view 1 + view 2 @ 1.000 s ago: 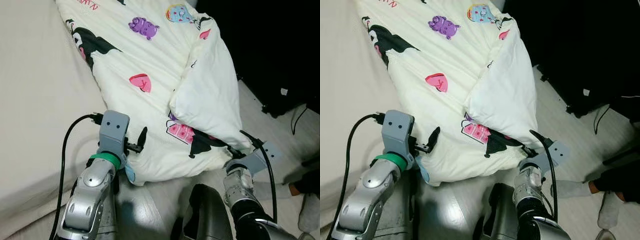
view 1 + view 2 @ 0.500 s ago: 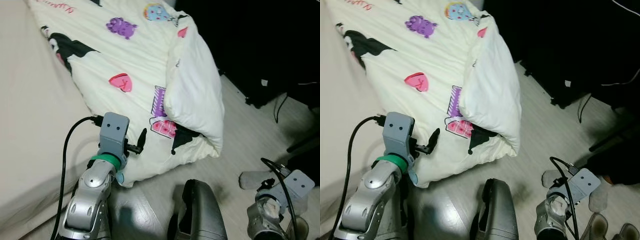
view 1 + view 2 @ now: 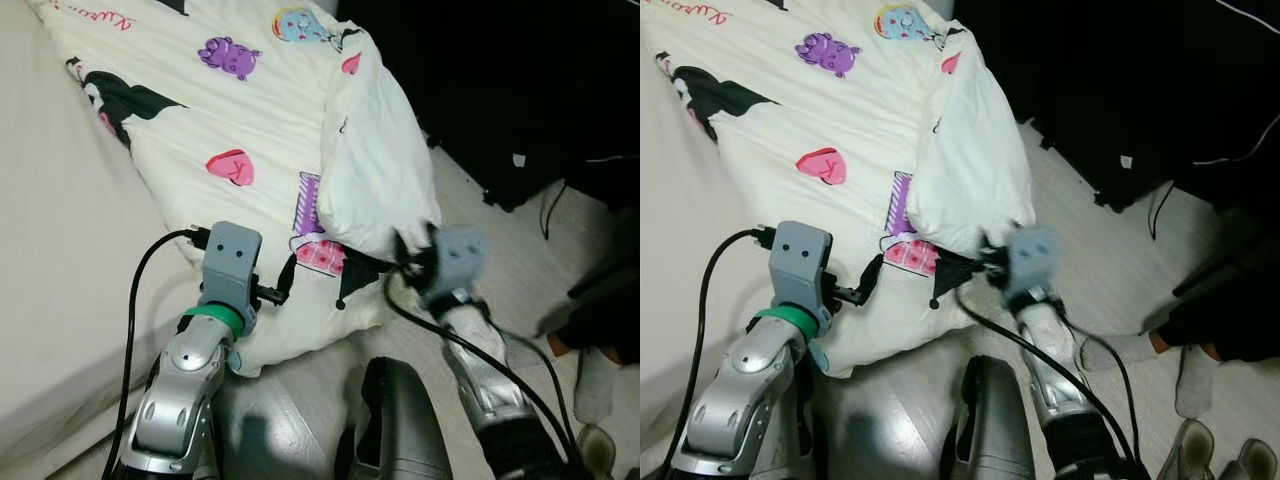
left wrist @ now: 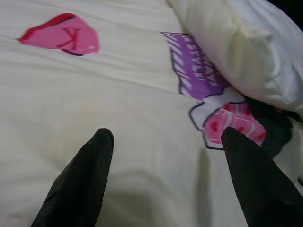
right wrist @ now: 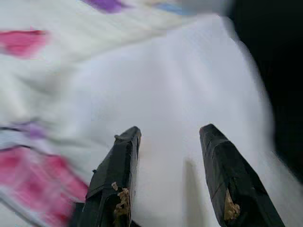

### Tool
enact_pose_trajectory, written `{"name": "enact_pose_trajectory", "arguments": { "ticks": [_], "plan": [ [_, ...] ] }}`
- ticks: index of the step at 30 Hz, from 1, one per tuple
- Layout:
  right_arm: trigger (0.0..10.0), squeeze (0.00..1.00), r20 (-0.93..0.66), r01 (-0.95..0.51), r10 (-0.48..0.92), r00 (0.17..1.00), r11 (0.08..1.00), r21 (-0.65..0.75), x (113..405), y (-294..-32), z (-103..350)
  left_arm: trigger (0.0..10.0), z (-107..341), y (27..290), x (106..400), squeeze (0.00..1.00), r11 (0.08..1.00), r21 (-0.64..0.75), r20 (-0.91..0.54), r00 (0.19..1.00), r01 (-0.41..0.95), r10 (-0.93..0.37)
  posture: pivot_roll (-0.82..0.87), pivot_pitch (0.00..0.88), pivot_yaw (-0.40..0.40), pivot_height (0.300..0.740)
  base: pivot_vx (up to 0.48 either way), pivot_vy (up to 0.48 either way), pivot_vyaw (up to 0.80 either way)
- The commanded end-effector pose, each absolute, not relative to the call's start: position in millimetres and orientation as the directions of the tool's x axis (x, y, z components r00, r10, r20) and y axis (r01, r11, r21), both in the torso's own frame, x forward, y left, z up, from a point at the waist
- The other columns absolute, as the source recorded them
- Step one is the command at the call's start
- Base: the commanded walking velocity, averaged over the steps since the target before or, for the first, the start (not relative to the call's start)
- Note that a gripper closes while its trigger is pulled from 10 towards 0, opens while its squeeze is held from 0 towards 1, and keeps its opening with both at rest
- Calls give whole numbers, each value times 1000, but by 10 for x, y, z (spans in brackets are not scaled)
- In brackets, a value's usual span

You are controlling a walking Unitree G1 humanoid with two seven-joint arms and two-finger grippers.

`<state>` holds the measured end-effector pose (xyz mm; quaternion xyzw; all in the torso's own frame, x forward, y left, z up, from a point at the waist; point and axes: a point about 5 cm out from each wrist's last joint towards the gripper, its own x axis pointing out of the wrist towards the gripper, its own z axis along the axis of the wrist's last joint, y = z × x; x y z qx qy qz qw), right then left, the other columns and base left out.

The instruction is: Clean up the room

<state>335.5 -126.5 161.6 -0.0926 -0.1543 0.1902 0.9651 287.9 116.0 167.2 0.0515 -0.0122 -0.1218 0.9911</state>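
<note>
A cream quilt (image 3: 270, 120) printed with cartoon figures and pink hearts lies over the bed. Its right side is folded back, showing a plain white flap (image 3: 375, 170) that bulges over the bed's edge. My left gripper (image 3: 285, 278) rests at the quilt's near edge; in the left wrist view the left gripper (image 4: 168, 137) is open, fingers spread over the printed fabric. My right gripper (image 3: 405, 255) is up against the lower corner of the white flap. In the right wrist view the right gripper (image 5: 169, 131) is open, the white cloth just beyond its fingers.
A beige bed sheet (image 3: 60, 250) stretches to the left of the quilt. Dark furniture (image 3: 520, 80) and cables (image 3: 555, 195) stand to the right across a strip of pale floor (image 3: 480, 230). A person's socked foot (image 3: 1188, 372) and shoes (image 3: 1225, 462) are at the lower right.
My right arm has swung up from low at the right to the corner of the folded flap. The left gripper has stayed at the quilt's edge. The camera has shifted slightly.
</note>
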Motion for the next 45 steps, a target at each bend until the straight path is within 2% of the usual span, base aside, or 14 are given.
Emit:
{"name": "enact_pose_trajectory", "arguments": {
  "ticks": [1,4,5,6,15,16,18,19,20,22,40,41,42,45],
  "plan": [
    [10000,0,118,-489,529,840,834,-257,3365,-1131,1390,10000,1617,1147,2859,0,963,98,-7,968,251,-252,138,248,-77,550,0,0,0],
    [10000,0,49,-558,602,797,766,-318,3410,-1016,1331,10000,1624,1148,2856,0,963,100,-4,968,250,-251,154,249,-76,550,0,0,0],
    [10000,792,27,-573,620,784,740,-353,3435,-973,1328,10000,1628,1150,2852,0,963,102,-2,968,248,-249,165,247,-81,550,0,0,0],
    [10000,1000,17,-578,627,779,729,-367,3461,-941,1346,10000,1633,1152,2848,0,964,102,0,969,246,-247,165,247,-81,550,0,0,0],
    [10000,1000,-93,-523,539,837,740,-423,3582,-1032,1266,10000,1635,1175,2832,0,968,104,2,973,230,-231,183,245,-91,550,0,0,0],
    [10000,200,-95,-449,460,883,769,-454,3631,-1138,1268,10000,1633,1186,2832,0,968,105,2,973,227,-229,184,242,-89,550,0,0,0],
    [10000,200,-95,-449,460,883,769,-454,3631,-1138,1268,10000,1633,1186,2832,0,968,105,2,973,227,-229,184,242,-89,550,0,0,0],
    [9176,0,-86,-379,387,918,793,-476,3676,-1244,1286,10000,1630,1194,2835,0,968,107,1,974,226,-228,181,237,-85,550,0,0,0],
    [157,0,-74,-317,322,944,821,-475,3712,-1346,1307,10000,1627,1196,2841,0,968,109,1,973,227,-229,181,233,-82,550,0,0,0],
    [0,0,-55,-261,269,962,832,-489,3737,-1438,1335,10000,1631,1189,2848,0,967,111,2,973,230,-232,181,233,-82,550,0,0,0],
    [0,0,80,68,-35,996,886,-459,3695,-1971,1428,10000,1611,1161,2861,0,965,111,0,971,239,-241,164,222,-88,550,0,0,0],
    [4157,0,64,178,-168,984,873,-453,3567,-2235,1296,10000,1605,1165,2855,0,965,110,-3,970,240,-241,149,227,-83,550,0,0,0],
    [10000,0,31,285,-304,952,843,-456,3391,-2529,1124,10000,1595,1165,2849,0,964,110,-8,970,244,-245,140,230,-80,550,0,0,0],
    [10000,0,3,360,-404,915,810,-462,3223,-2755,988,10000,1586,1163,2845,0,962,109,-12,968,250,-250,129,232,-72,550,0,0,0]
  ]
}}
